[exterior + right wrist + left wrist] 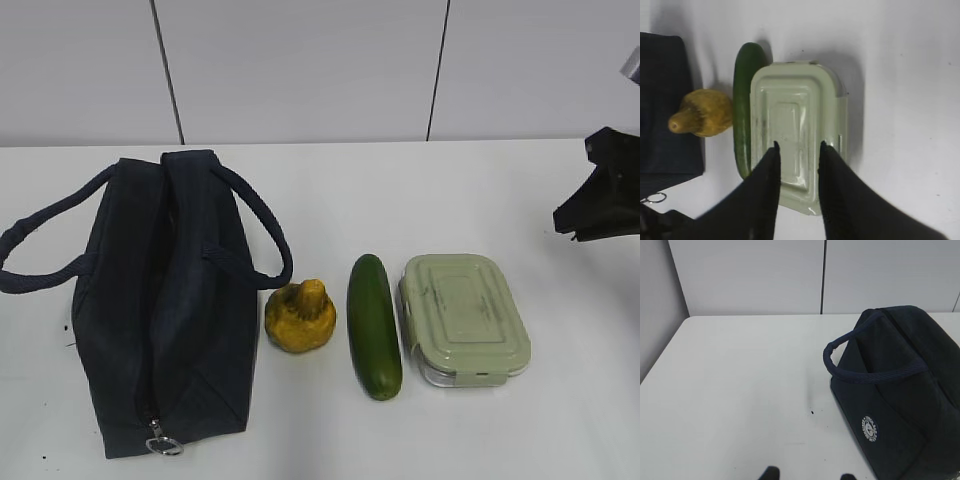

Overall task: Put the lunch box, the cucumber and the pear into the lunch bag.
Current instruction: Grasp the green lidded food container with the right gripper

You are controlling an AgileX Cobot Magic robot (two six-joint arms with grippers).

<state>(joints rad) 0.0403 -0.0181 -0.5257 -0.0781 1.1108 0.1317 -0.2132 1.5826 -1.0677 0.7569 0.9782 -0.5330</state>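
Note:
The navy lunch bag stands at the left with its handles spread and its ring pull at the near end. To its right, in a row, lie the yellow pear, the dark green cucumber and the lunch box with its sage-green lid. My right gripper is open and empty, hovering to the right of the lunch box; it shows at the right edge of the exterior view. My left gripper is open and empty over bare table, left of the bag.
The white table runs back to a pale wall. In the right wrist view the cucumber lies against the box's left side, the pear beside it, and the bag beyond.

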